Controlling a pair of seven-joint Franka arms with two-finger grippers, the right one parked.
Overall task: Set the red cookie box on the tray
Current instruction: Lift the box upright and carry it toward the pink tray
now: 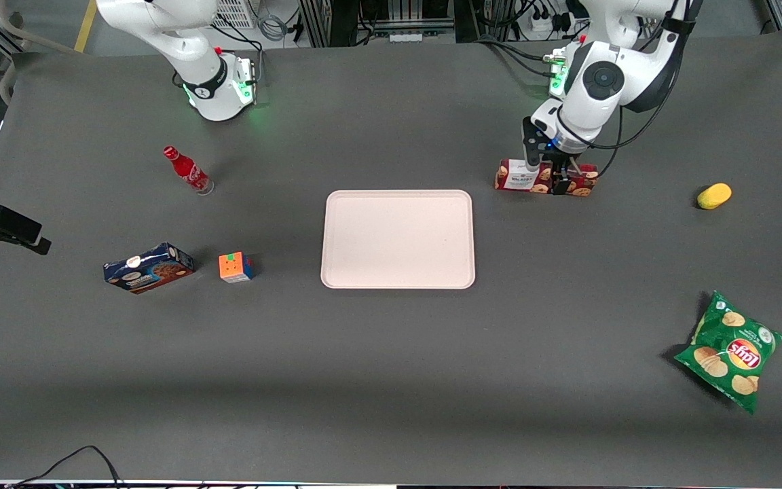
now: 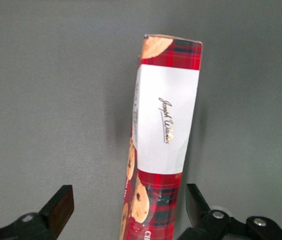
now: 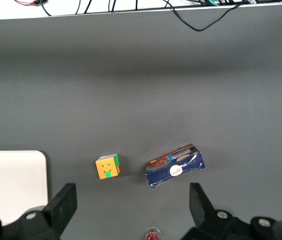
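The red cookie box (image 1: 514, 176) is a long slim tartan carton with a white label, lying flat on the dark table toward the working arm's end. My gripper (image 1: 557, 180) is lowered over its middle and stands open. In the left wrist view the box (image 2: 166, 120) runs between the two fingers (image 2: 61, 207) of the gripper (image 2: 128, 205), with a gap showing on each side. It lies much closer to one finger than to the other. The pale pinkish tray (image 1: 398, 239) lies flat at the table's middle, with nothing on it, a little nearer the front camera than the box.
A yellow lump (image 1: 714, 195) and a green chips bag (image 1: 730, 350) lie toward the working arm's end. Toward the parked arm's end are a colour cube (image 1: 235, 267), a dark-blue cookie box (image 1: 149, 267) and a red bottle (image 1: 187, 170).
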